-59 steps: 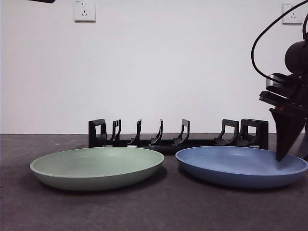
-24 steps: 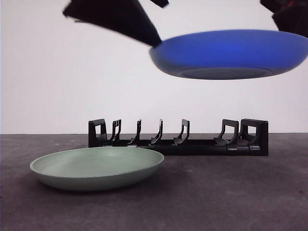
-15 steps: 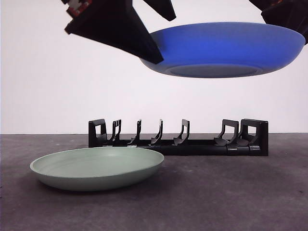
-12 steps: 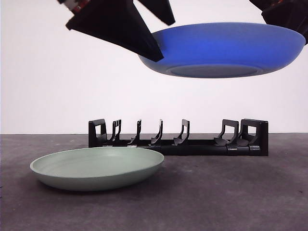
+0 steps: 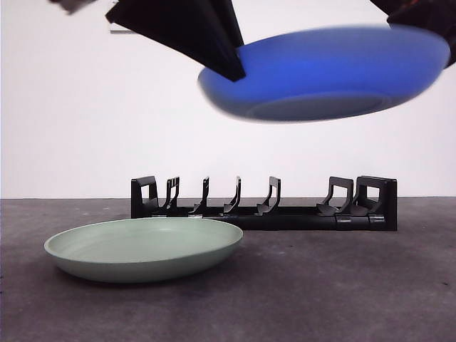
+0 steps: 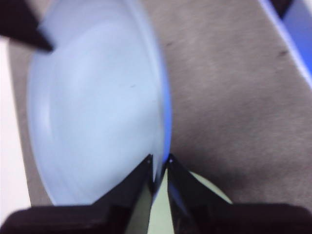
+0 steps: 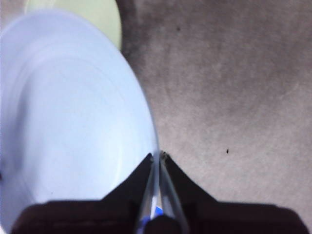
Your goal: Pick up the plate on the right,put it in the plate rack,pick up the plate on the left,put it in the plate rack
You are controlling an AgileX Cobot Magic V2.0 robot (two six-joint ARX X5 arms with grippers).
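The blue plate [image 5: 328, 71] hangs high above the table, roughly level with its left side a little lower, and is blurred. My left gripper [image 5: 229, 68] is shut on its left rim, my right gripper [image 5: 431, 20] shut on its right rim. In the left wrist view the jaws [image 6: 158, 165] pinch the plate's edge [image 6: 92, 112]; the right wrist view shows the same at the opposite rim [image 7: 158, 156]. The green plate [image 5: 142, 246] lies flat on the table at the left. The black plate rack [image 5: 263, 203] stands behind, with nothing in its slots.
The dark grey table [image 5: 342, 285] runs to a white wall with two sockets. Below the lifted plate, the green plate [image 7: 73, 17] shows in the right wrist view and also in the left wrist view [image 6: 209, 187].
The blue plate was lifted off the table by the right gripper, then the left gripper closed on its other rim. In the last half second its left side dipped and shifted slightly left.
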